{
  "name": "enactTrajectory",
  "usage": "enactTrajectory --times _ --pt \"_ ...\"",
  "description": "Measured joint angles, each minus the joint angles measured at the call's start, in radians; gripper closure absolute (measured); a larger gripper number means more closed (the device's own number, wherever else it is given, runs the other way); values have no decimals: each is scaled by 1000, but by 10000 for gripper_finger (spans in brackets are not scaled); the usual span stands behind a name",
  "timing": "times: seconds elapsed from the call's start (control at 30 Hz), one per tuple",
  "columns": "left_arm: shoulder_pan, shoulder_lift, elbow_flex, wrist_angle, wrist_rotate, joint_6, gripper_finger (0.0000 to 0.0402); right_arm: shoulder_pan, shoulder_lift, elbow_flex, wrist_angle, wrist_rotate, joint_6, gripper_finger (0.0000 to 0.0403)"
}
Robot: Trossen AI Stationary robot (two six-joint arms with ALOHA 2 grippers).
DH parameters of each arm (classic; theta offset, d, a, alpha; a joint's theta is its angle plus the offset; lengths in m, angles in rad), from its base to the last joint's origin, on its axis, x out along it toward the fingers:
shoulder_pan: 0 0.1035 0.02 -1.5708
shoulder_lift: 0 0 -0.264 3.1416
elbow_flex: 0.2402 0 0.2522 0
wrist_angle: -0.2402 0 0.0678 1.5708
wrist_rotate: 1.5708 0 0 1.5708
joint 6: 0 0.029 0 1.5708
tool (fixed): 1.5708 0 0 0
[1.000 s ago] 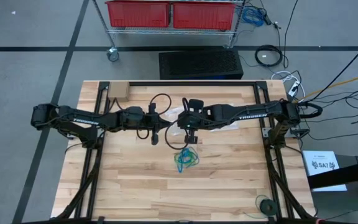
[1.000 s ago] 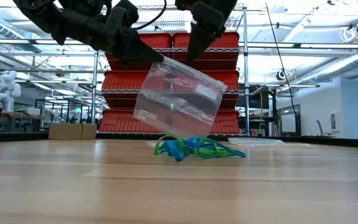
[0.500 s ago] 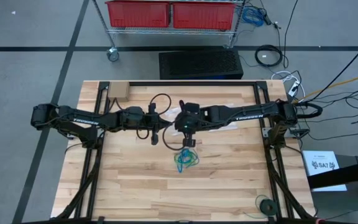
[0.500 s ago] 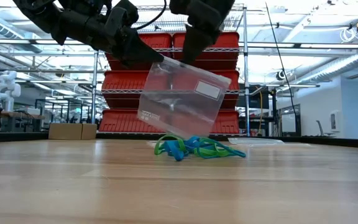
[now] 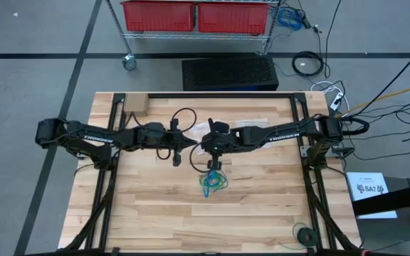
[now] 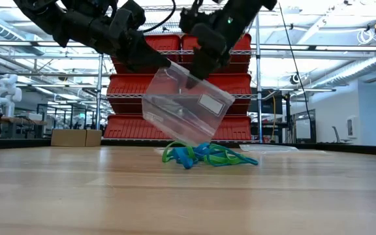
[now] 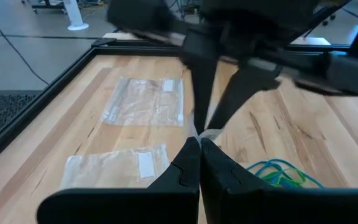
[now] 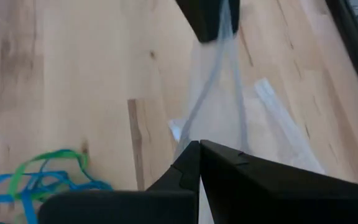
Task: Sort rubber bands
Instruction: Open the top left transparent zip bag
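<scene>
Fingers on both my grippers, left [image 6: 165,63] and right [image 6: 196,70], pinch clear bag [image 6: 185,108] top edge, hanging above rubber bands [image 6: 204,155] on bench [image 6: 77,189]

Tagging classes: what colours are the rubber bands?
Rubber bands: green, teal and bright blue; low view shows best.

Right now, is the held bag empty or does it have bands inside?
Empty, as far as visible: the clear bag shows nothing coloured inside; the bands lie on the table.
</scene>
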Motion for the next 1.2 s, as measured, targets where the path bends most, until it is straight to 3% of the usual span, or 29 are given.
enactTrajectory --times 0.2,0.47,0.8,0.9,1.03,1.2 --pt "-15 0 0 11 0 1 402 0 0 -31 141 6 26 403" --pt "-15 0 0 12 0 -2 402 4 0 -30 176 1 29 391" --pt "-35 0 12 30 0 -5 402 5 0 -30 174 -53 96 224" --pt "-46 0 16 32 0 -5 402 6 0 -30 164 -54 95 204" --pt "-52 0 16 33 0 -5 402 17 -33 -30 82 -54 62 245" --pt "-57 0 17 52 0 -23 402 18 -117 -29 -59 -54 78 361"
